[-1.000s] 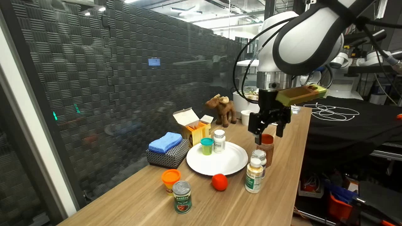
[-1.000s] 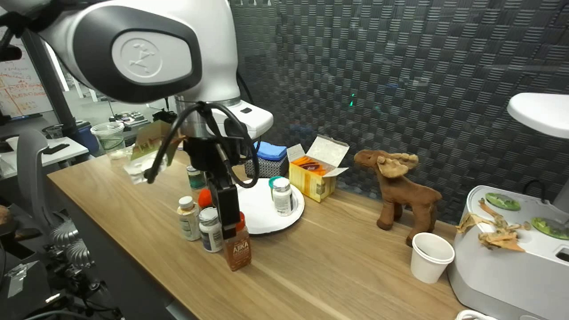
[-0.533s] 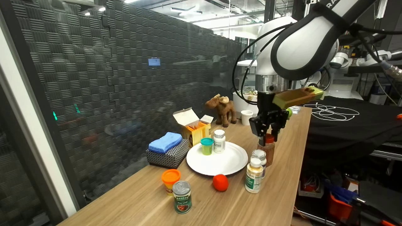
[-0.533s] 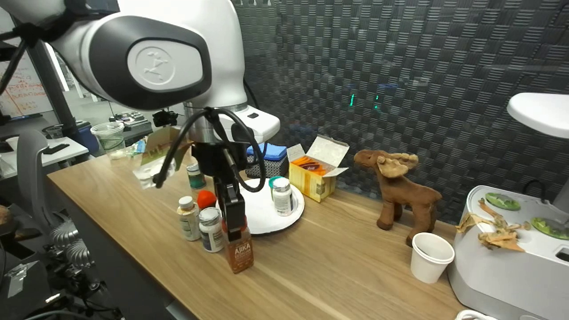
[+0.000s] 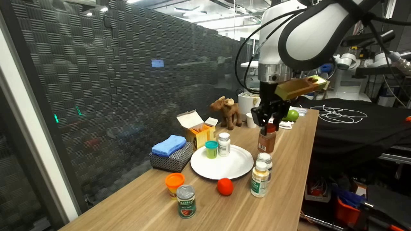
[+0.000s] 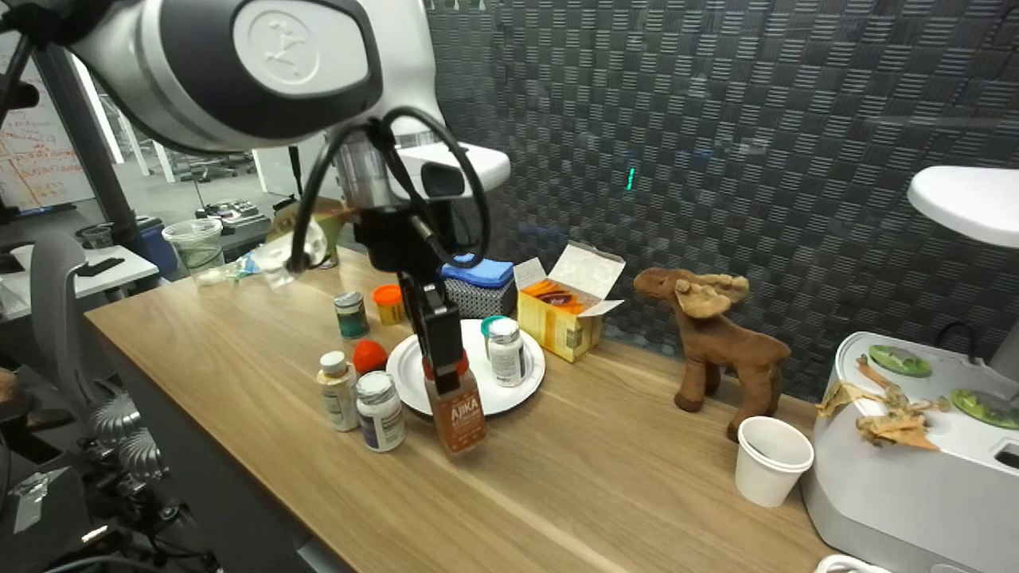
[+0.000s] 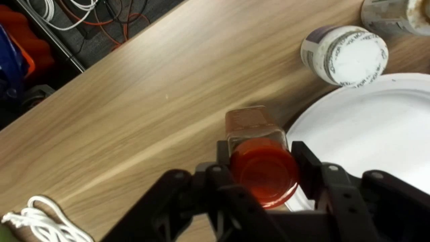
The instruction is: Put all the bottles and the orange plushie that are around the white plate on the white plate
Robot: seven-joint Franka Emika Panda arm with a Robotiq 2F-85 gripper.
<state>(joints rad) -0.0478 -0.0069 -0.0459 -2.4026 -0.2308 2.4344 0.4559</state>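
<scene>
My gripper [image 7: 261,150] is shut on the red-capped bottle [image 6: 458,418]. Its fingers stand either side of the cap, and the bottle hangs slightly tilted above the table, beside the rim of the white plate [image 5: 232,166]. On that plate stand a white jar [image 5: 224,147] and a green cup with a teal lid [image 5: 211,152]. A cream bottle with a green label [image 5: 258,184] and a white jar with a purple label [image 6: 381,420] stand close together on the table near the plate. Nearby lies a red-orange round thing [image 5: 225,186]; whether it is the orange plushie, I cannot tell.
An orange-lidded tub [image 5: 174,184] and a green can [image 5: 186,205] stand in front of the plate. Behind it are a blue sponge [image 5: 169,146] on a patterned box, an open yellow box [image 6: 557,322] and a brown moose toy [image 6: 720,350]. White cups [image 6: 771,461] stand farther along.
One second ago the gripper was open at the red-capped bottle's top. Its jaws have since closed on the cap, and the bottle has risen off the table, moving away from the two neighbouring bottles.
</scene>
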